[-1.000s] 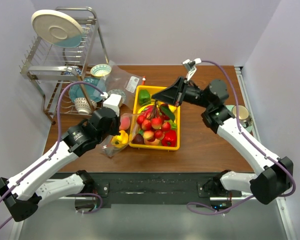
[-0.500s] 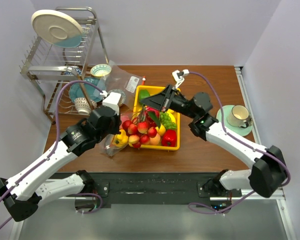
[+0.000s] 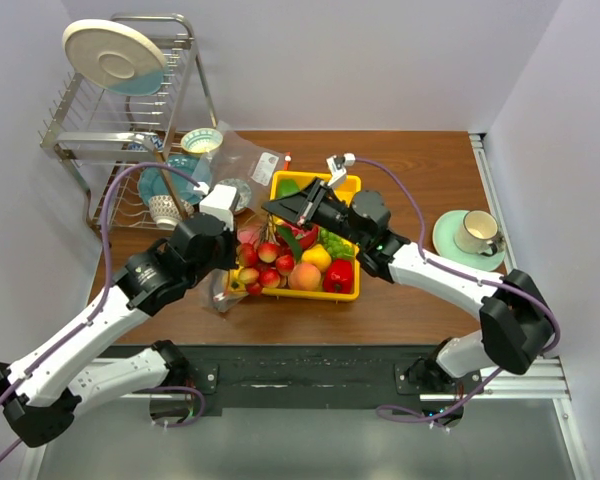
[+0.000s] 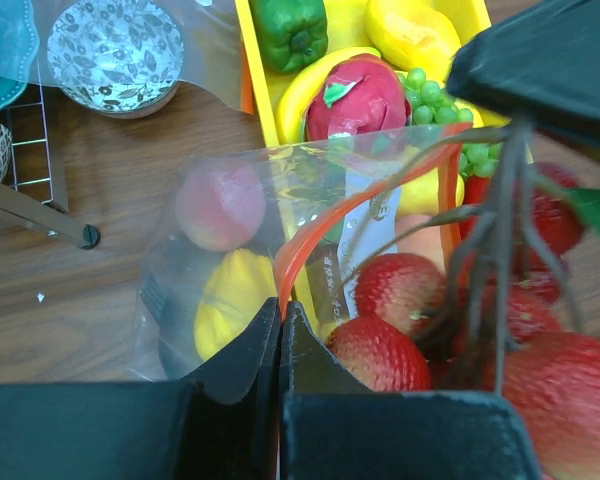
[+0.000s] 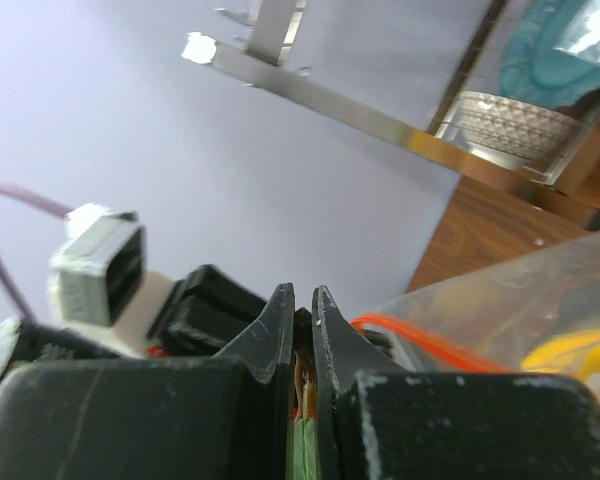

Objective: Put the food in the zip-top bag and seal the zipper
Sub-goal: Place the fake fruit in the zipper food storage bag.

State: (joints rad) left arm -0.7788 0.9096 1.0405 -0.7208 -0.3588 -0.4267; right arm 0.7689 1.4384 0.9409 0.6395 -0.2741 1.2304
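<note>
The left gripper (image 4: 280, 308) is clamped on the zipper (image 4: 365, 200) of the zip-top bag (image 4: 215, 260). The bag lies just at 9 o'clock of the yellow tray (image 3: 346, 294), long axis about 12 to 6, mouth facing 3 o'clock. The right gripper (image 5: 302, 305) pinches the stem of a red fruit bunch (image 4: 390, 290) hanging at this mouth.

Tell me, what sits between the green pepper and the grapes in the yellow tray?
A red dragon fruit, seen in the left wrist view between the green pepper and the grapes.
</note>
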